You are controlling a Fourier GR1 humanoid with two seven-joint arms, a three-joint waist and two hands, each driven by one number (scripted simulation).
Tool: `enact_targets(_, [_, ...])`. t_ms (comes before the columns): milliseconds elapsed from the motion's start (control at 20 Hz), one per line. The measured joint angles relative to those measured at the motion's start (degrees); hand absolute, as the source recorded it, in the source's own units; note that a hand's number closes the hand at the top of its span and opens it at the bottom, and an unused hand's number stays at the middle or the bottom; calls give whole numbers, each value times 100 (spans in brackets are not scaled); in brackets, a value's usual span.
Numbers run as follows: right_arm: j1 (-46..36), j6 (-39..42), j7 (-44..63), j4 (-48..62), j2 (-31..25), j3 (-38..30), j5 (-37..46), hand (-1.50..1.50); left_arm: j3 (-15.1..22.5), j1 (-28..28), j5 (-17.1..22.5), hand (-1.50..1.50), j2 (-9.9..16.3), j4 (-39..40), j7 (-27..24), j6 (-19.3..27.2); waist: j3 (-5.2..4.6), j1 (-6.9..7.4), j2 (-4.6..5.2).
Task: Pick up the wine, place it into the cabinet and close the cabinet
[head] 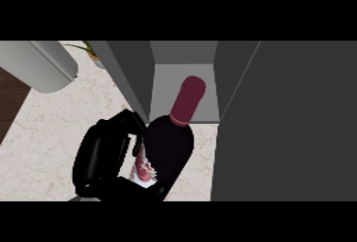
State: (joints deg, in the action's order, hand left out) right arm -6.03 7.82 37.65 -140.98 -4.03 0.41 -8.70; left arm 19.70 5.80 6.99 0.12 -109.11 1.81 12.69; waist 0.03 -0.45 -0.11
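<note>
The wine bottle [171, 142] is dark, with a maroon foil neck [187, 101] and a red-and-white label on its left side. My left hand [105, 158], at the lower left, is shut on the bottle's body, fingers and thumb curled round it from the left. The bottle leans away from me, and its neck points into the open grey cabinet [174, 75] and overlaps the pale shelf floor. The cabinet's dark door [286, 123] stands open and fills the right side. My right hand does not show.
The cabinet's left side panel [132, 78] stands just beyond my fingers. A large pale grey cylinder [42, 66] lies at the upper left beside a potted plant [90, 52]. The marble counter [49, 132] ends at a dark floor on the far left.
</note>
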Motion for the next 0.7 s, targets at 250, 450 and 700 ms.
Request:
enact_targets(250, [123, 41, -59, -15, 53, 74, -12, -150, 509, 832, -92, 150, -7, 275, 343, 1003, 0, -23, 1])
enact_targets(450, [171, 69, -75, -33, 47, 81, -18, -150, 721, 1329, -177, 150, -9, 551, 448, 1571, -1, -20, 2])
enact_targets(700, [66, 58, -3, -32, 19, 102, -9, -150, 924, 1970, -147, 150, -10, 982, 539, 2253, -1, -21, 4])
